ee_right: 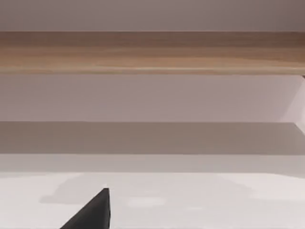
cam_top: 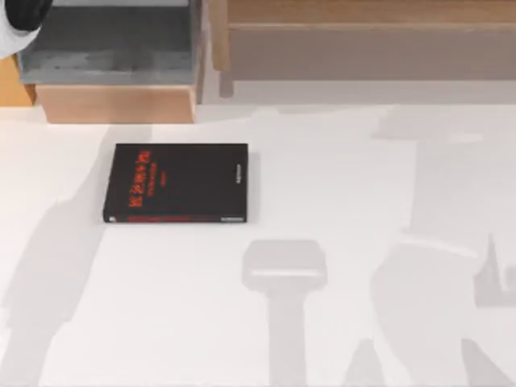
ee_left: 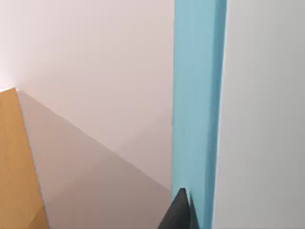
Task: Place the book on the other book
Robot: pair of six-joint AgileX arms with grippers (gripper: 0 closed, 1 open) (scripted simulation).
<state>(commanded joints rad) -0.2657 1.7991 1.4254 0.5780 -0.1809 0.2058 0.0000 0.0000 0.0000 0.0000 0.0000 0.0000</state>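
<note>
The other book (cam_top: pixel 176 183), black with red lettering, lies flat on the white table left of centre. The book (ee_left: pixel 196 105) appears in the left wrist view as a light blue band with a pale surface beside it, very close to the camera. My left gripper (ee_left: pixel 198 217) holds it, and one dark fingertip (ee_left: pixel 180 212) presses against the blue face. In the right wrist view, one dark fingertip (ee_right: pixel 93 212) of my right gripper hangs above bare table, facing a wooden shelf (ee_right: pixel 152 52).
A wooden box with a grey inside (cam_top: pixel 113 56) stands at the back left. A long wooden shelf (cam_top: pixel 363 40) runs along the back right. A white rounded body (cam_top: pixel 20 20) sits in the top left corner. Arm shadows fall across the table's front.
</note>
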